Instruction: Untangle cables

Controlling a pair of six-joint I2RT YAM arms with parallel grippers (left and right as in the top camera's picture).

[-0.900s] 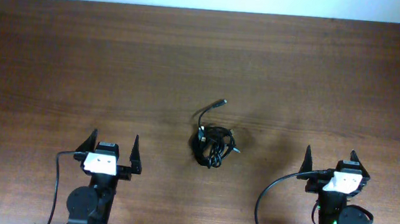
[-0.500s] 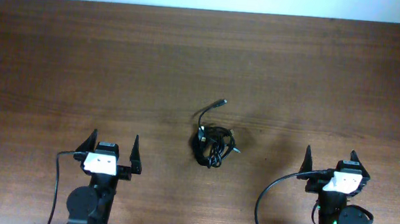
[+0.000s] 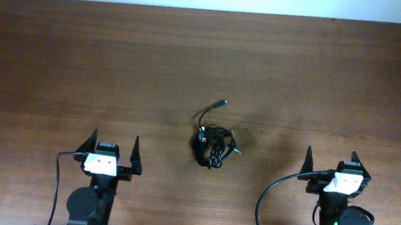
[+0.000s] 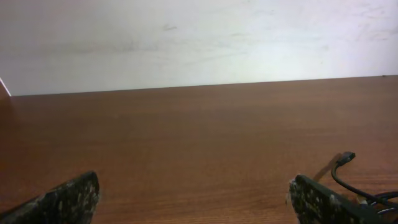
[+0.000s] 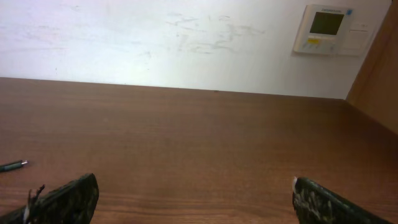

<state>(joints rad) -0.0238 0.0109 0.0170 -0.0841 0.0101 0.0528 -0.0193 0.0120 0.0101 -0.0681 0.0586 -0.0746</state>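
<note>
The cables (image 3: pixel 213 146) are seen bunched in a small dark knot on the bench (image 3: pixel 81 58), in the gap between the two arms and a little ahead of both. From the left tool (image 3: pixel 116 139) the knot lies forward and to the right. From the right tool (image 3: pixel 331 154) it lies forward and to the left. The left tool is judged slightly the nearer, though neither is close. Both tools are held with their fingers wide apart and nothing between them, and both are pointed straight ahead, not at the knot. One loose tail (image 3: pixel 210 112) is drawn out of the bunch away from the arms, with its plug angled toward the right arm's side. It is also caught at the right edge of the left wrist view (image 4: pixel 342 167). An inward turn would be needed from whichever arm is sent first, and the free tail is judged the easiest part to take hold of.
</note>
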